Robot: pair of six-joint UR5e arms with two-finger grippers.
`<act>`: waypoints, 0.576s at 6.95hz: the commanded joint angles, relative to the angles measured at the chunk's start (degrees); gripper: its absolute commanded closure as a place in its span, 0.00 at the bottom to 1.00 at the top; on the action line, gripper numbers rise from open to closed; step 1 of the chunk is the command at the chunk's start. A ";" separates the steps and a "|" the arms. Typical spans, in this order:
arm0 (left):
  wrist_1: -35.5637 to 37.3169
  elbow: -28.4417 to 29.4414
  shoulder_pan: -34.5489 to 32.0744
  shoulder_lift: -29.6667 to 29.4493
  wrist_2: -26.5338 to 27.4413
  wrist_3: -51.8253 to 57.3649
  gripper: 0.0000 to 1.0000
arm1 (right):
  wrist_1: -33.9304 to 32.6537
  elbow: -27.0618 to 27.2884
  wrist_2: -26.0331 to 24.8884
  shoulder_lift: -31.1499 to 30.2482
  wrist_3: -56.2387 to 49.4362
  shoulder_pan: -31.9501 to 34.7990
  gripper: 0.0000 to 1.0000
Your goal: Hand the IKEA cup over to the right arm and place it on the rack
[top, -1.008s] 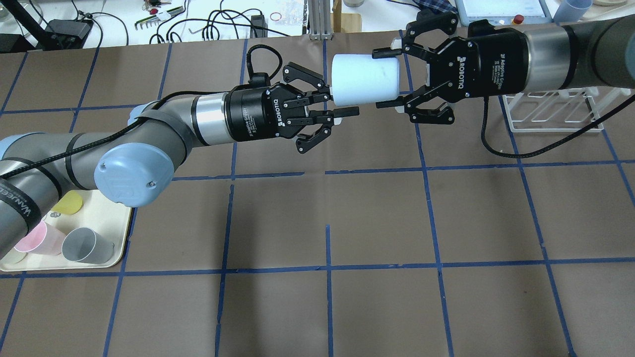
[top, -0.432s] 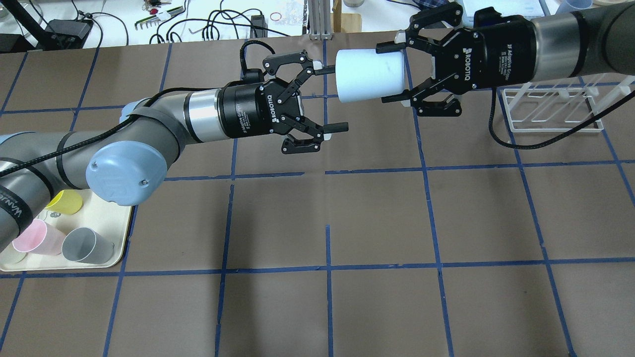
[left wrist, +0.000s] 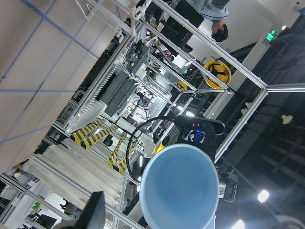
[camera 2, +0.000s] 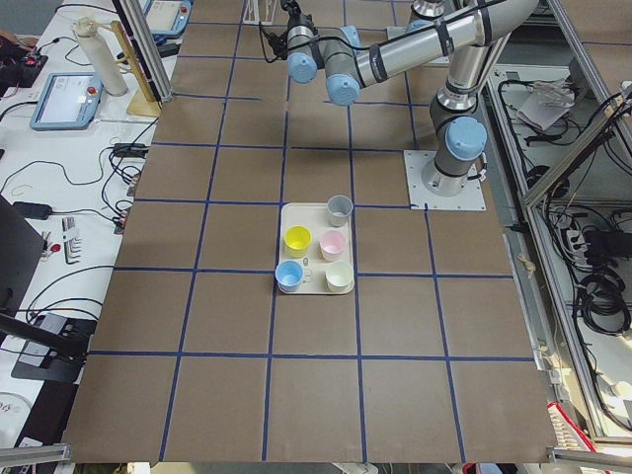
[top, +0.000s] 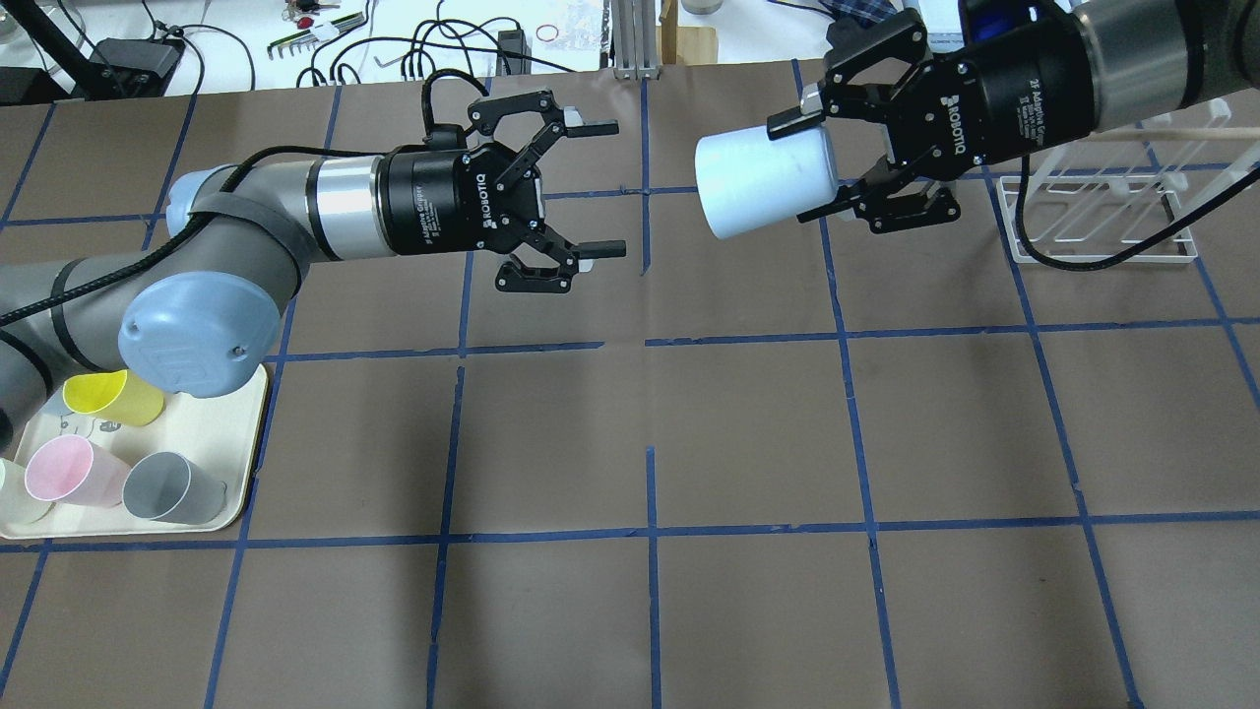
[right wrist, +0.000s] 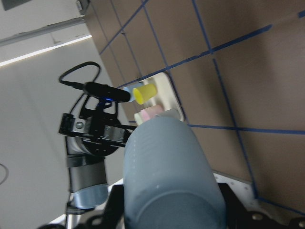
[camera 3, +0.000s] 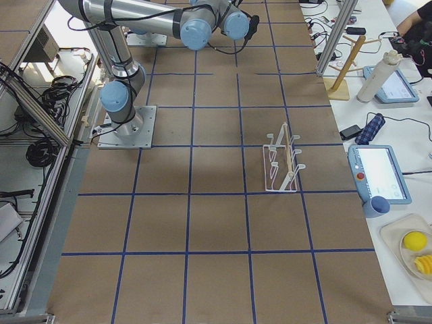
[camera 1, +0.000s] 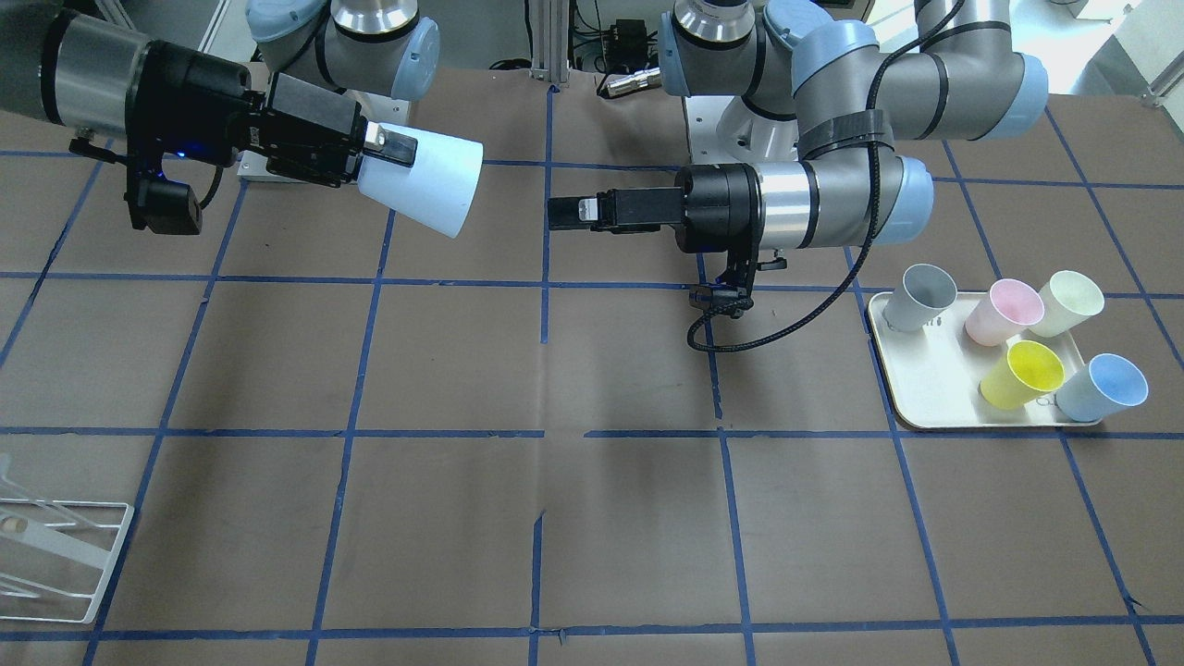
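The pale light-blue IKEA cup (top: 763,182) hangs in the air, lying sideways, with its rim toward the left arm. My right gripper (top: 802,167) is shut on its narrow base end. In the front-facing view the cup (camera 1: 425,180) sticks out of the right gripper (camera 1: 393,148). My left gripper (top: 602,187) is open and empty, a short gap to the cup's left. The left wrist view looks into the cup's mouth (left wrist: 181,186). The right wrist view shows its side (right wrist: 167,176). The white wire rack (top: 1093,222) stands on the table below and behind the right wrist.
A cream tray (top: 246,443) at the left front holds a yellow cup (top: 113,397), a pink one (top: 64,471) and a grey one (top: 172,487). The front-facing view also shows a second light-blue cup (camera 1: 1105,387) on it. Cables and tools lie beyond the table's far edge.
The left gripper let go of the cup's rim, opened and pulled back to the left. The right gripper kept hold of the cup and carried it a little to the right.
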 commanded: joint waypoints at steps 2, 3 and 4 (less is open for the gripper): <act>25.85 0.84 2.02 0.04 27.08 -16.53 0.00 | -14.08 -0.62 -24.64 0.02 -0.03 -0.01 0.48; 26.06 2.42 1.76 0.56 35.33 -15.40 0.00 | -17.78 -1.23 -30.98 0.11 -0.21 -0.44 0.47; 25.19 5.30 1.49 0.13 42.37 -12.34 0.00 | -19.81 -2.37 -34.96 0.46 -0.90 -1.49 0.46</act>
